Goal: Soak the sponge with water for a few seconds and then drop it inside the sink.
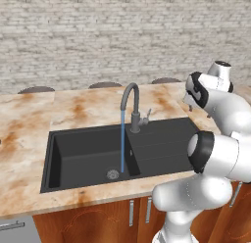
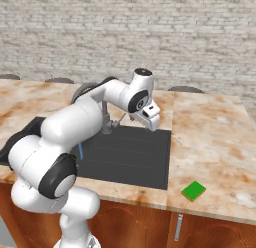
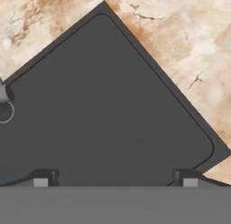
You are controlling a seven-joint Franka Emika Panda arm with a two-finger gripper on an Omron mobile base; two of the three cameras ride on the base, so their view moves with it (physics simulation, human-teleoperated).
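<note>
Desk (image 1: 29, 114): mottled marble slab, frame centre. Sink (image 1: 88, 154): matte black, rectangular, centre-left. Water (image 1: 122, 144): thin blue stream, centre. Pincer (image 3: 115, 182): jaws spread wide, empty, above flat drainboard. Sponge (image 2: 193, 190): flat green block, lower right, on desk.

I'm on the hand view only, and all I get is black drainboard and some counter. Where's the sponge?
Observer: The sponge lies flat on the counter, to the right of the sink, near the front edge.
Operator: Is the tap running?
Observer: Yes, the water falls from the faucet into the basin, next to the drain.
Operator: Am I holding anything?
Observer: No, the gripper is open and empty, above the drainboard.
</note>
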